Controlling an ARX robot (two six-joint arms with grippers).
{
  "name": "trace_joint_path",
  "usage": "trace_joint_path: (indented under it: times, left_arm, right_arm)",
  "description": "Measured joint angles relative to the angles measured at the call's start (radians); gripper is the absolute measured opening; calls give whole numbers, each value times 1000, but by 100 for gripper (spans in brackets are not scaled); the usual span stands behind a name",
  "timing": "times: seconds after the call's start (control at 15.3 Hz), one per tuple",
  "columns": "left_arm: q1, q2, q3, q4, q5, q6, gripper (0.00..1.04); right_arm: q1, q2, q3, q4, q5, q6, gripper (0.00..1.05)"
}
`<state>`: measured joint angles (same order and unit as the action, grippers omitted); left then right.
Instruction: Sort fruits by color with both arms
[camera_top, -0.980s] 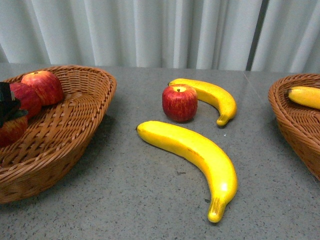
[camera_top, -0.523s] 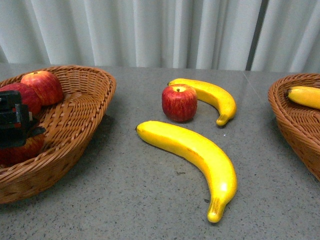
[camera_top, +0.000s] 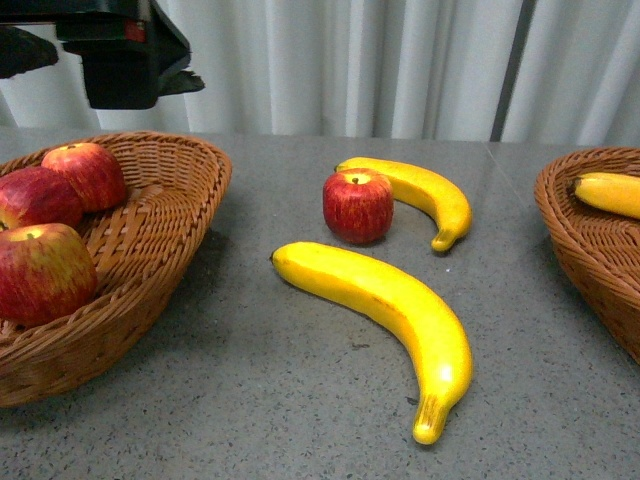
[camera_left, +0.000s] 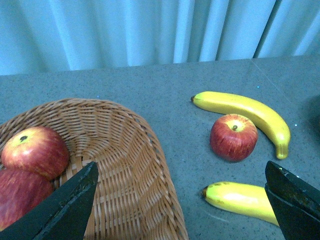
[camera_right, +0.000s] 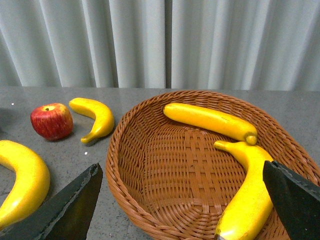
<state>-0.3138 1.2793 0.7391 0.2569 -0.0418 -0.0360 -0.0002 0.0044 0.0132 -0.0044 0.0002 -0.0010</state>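
One red apple (camera_top: 358, 205) sits mid-table beside a small banana (camera_top: 425, 195), with a large banana (camera_top: 390, 310) nearer me. The left basket (camera_top: 170, 250) holds three apples, the nearest one (camera_top: 45, 272) at its front. My left arm (camera_top: 120, 50) hangs high above that basket. In the left wrist view my left gripper (camera_left: 180, 210) is open and empty over the basket's rim (camera_left: 150, 165). My right gripper (camera_right: 182, 210) is open and empty above the right basket (camera_right: 125, 180), which holds two bananas (camera_right: 210, 120) (camera_right: 250, 190).
The right basket (camera_top: 590, 240) sits at the right edge of the front view, with one banana (camera_top: 610, 192) showing in it. A pale curtain (camera_top: 350, 60) hangs behind the grey table (camera_top: 250, 400).
My left arm has risen out of the left basket to the top of the view. An apple it was covering now lies free in the basket's front.
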Motion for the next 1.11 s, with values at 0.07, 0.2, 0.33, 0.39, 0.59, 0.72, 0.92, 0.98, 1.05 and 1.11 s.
trace_joint_path:
  times: [0.07, 0.2, 0.33, 0.39, 0.59, 0.72, 0.92, 0.98, 1.05, 1.11]
  left_arm:
    - [-11, 80, 35, 40, 18, 5, 98]
    - [-43, 215, 132, 43, 60, 27, 98]
    - [-85, 345, 249, 40, 85, 72, 98]
    - [-104, 406, 299, 25, 86, 98, 98]
    - [-101, 569, 423, 6, 108, 146, 98]
    - [-87, 652, 498, 2, 129, 154, 98]
    - [-83, 737, 594, -7, 192, 166, 98]
    - [-85, 762, 621, -22, 210, 171, 98]
    - [-87, 782, 638, -26, 228, 177, 98]
    - [-92, 805, 657, -47, 248, 186, 98]
  right_arm:
    - [0, 0, 0, 0, 0, 0, 98]
    - [0, 0, 0, 0, 0, 0, 98]
    - [0, 0, 0, 0, 0, 0, 98]
    - [0, 0, 0, 0, 0, 0, 98]
    - [0, 0, 0, 0, 0, 0, 98]
    - [0, 0, 0, 0, 0, 0, 98]
    - [0, 0, 0, 0, 0, 0, 98]
    - [0, 0, 0, 0, 0, 0, 98]
    - [0, 0, 0, 0, 0, 0, 98]
    - [0, 0, 0, 0, 0, 0, 98]
